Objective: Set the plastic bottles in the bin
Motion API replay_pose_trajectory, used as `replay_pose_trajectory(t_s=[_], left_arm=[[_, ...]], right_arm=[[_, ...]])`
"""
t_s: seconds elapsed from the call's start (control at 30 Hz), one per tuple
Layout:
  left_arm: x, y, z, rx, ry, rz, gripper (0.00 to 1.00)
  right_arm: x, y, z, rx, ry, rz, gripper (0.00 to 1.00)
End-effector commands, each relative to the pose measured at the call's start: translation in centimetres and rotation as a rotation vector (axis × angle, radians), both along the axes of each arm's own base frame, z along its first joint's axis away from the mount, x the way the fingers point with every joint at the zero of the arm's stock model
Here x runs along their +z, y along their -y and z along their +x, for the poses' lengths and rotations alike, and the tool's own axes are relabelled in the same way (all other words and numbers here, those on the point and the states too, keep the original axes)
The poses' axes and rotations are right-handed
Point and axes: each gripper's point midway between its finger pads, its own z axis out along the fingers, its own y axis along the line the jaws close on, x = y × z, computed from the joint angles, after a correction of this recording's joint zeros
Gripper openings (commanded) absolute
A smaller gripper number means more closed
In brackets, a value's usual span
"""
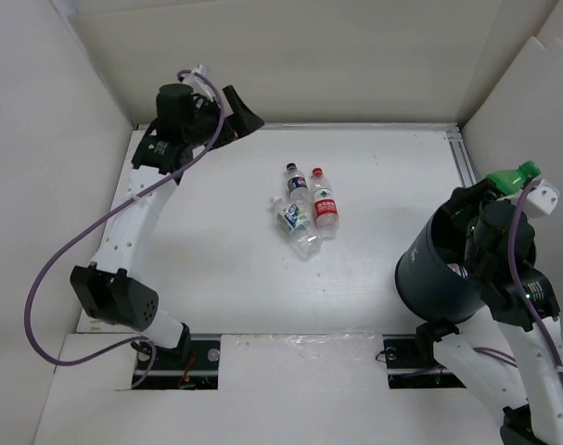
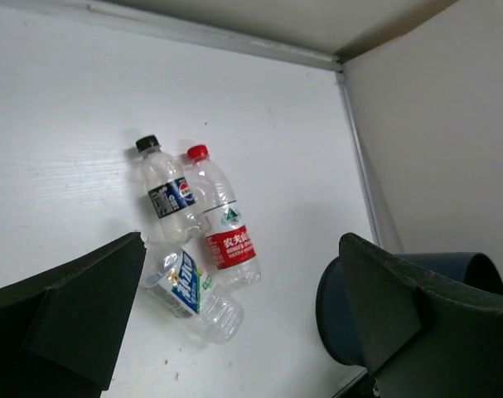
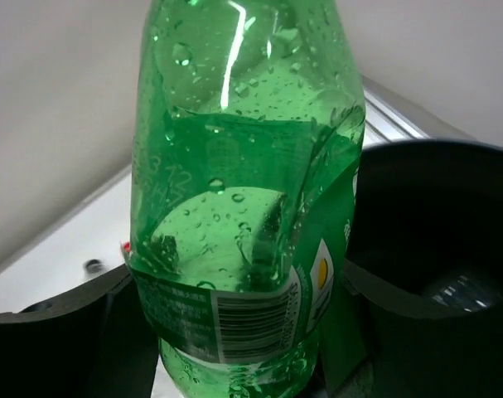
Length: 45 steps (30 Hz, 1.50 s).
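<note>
Green plastic bottle (image 3: 243, 207) clamped in your right gripper (image 3: 234, 323) above the dark round bin (image 1: 428, 271); left gripper (image 2: 241, 257) gapes empty; three clear bottles (image 1: 301, 221) to go.

White arms (image 1: 133, 227), black joints (image 1: 114, 295), perhaps purple cables (image 1: 27, 320)

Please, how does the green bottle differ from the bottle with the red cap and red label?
The green bottle is tinted green; the red-capped bottle is clear with a red label. The green bottle is held up by the right tool next to the bin; the red-capped bottle lies flat on the table. Both are small plastic bottles outside the bin.
</note>
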Motion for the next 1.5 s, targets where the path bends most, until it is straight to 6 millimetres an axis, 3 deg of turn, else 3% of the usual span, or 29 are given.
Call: replay_pose_trajectory(t_s=[0.0,0.03,0.07,0.1,0.13,0.27,0.37,0.5,0.53,0.63,0.77,1.03,1.27,1.47], left_arm=[[-0.7,0.7,0.2,0.047,-0.001,0.100,1.00],[-1.8,0.8,0.4,0.050,-0.031,0.097,1.00],[-3.2,0.9,0.4,0.052,-0.062,0.098,1.00],[-3.8,0.8,0.6,0.060,-0.066,0.102,1.00],[-4.3,0.5,0.5,0.081,-0.080,0.102,1.00],[-7.2,-0.2,0.1,0.118,-0.136,0.116,1.00],[-9.4,0.5,-0.6,0.144,-0.180,0.128,1.00],[-12.6,4.0,-2.8,0.126,-0.260,0.143,1.00],[-14.3,5.3,-3.4,0.115,-0.290,0.150,1.00],[-17.8,5.6,-4.1,0.178,-0.402,0.082,1.00],[-20.0,5.2,-3.9,0.274,-0.468,0.021,1.00],[-26.2,7.5,-4.1,0.316,-0.616,0.072,1.00],[-29.6,7.8,-3.0,0.385,-0.675,0.152,1.00],[-30.5,8.0,-2.2,0.414,-0.688,0.160,1.00]], right_arm=[[-2.1,2.5,-2.0,-0.122,-0.090,-0.004,0.03],[-2.3,2.7,-2.2,-0.133,-0.100,-0.002,0.13],[-2.1,2.9,-2.5,-0.145,-0.085,0.008,0.29],[-2.5,3.2,-2.9,-0.157,-0.090,0.003,0.92],[-2.8,3.2,-2.8,-0.159,-0.095,0.007,1.00],[-2.8,4.2,-4.0,-0.218,-0.072,0.033,1.00],[-2.0,5.2,-5.2,-0.272,-0.043,0.043,1.00],[-0.2,6.4,-6.9,-0.316,0.016,0.054,1.00],[0.2,6.5,-7.2,-0.316,0.033,0.062,1.00],[1.9,5.4,-7.1,-0.213,0.083,0.047,1.00],[2.8,3.5,-6.8,-0.077,0.115,0.052,1.00],[1.5,0.3,-4.9,0.092,0.094,0.043,1.00],[-0.6,-0.7,-3.1,0.132,0.032,0.005,1.00],[-1.5,-1.4,-2.6,0.169,0.015,-0.009,1.00]])
